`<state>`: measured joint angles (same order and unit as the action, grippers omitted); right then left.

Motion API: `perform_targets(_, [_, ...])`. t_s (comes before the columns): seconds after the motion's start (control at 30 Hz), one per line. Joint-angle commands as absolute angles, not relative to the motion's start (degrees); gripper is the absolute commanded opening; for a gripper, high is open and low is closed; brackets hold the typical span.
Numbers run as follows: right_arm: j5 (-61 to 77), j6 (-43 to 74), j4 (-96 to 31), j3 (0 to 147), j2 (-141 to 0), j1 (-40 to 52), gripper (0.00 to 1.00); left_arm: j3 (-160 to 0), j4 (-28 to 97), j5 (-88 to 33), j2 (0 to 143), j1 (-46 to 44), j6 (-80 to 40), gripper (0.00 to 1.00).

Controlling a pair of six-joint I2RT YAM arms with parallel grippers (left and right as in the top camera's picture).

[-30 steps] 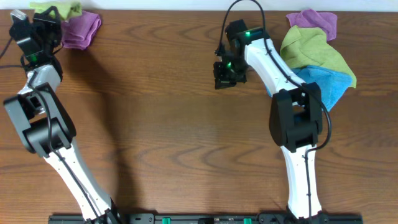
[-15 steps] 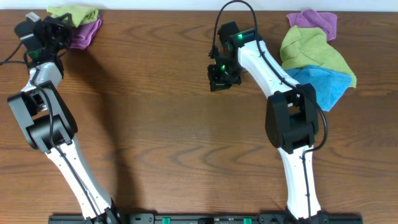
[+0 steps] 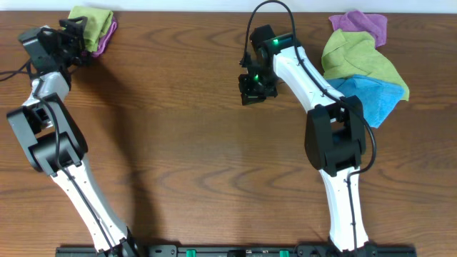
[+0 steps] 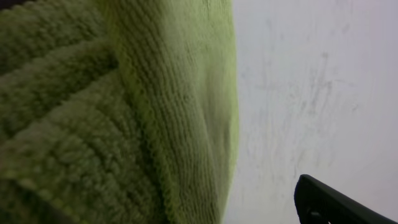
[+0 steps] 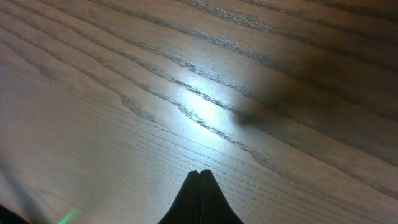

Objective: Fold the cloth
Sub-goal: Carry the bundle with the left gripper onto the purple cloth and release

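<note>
Left gripper [image 3: 75,39] looks spread open: its wrist view shows just one finger [image 4: 339,202] off to the side, with nothing pinched. The cloth [image 3: 91,19] sits right at its tips, bunched compact on a purple cloth [image 3: 106,41] in the table's [image 3: 178,143] far left corner. I'd back out straight and level so no fibres snag and drag the fold open. Right gripper [image 3: 255,87] is closed on nothing over bare wood, well clear

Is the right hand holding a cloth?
No; the right hand is shut on nothing, with only the brown wooden table beneath it.
</note>
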<state>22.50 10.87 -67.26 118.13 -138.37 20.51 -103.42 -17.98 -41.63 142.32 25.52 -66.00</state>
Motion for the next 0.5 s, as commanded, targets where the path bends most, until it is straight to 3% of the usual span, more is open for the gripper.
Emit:
perform_targets(0.0, [22.5, 10.7, -67.3, 119.2, -138.9, 21.1, 0.01, -104.7, -17.8, -45.1, 143.1, 27.4, -65.1, 0.95])
perform_targets(0.47, [22.6, 10.7, -67.3, 119.2, -138.9, 21.1, 0.01, -104.7, -6.9, -55.9, 142.6, 31.6, -60.7, 0.95])
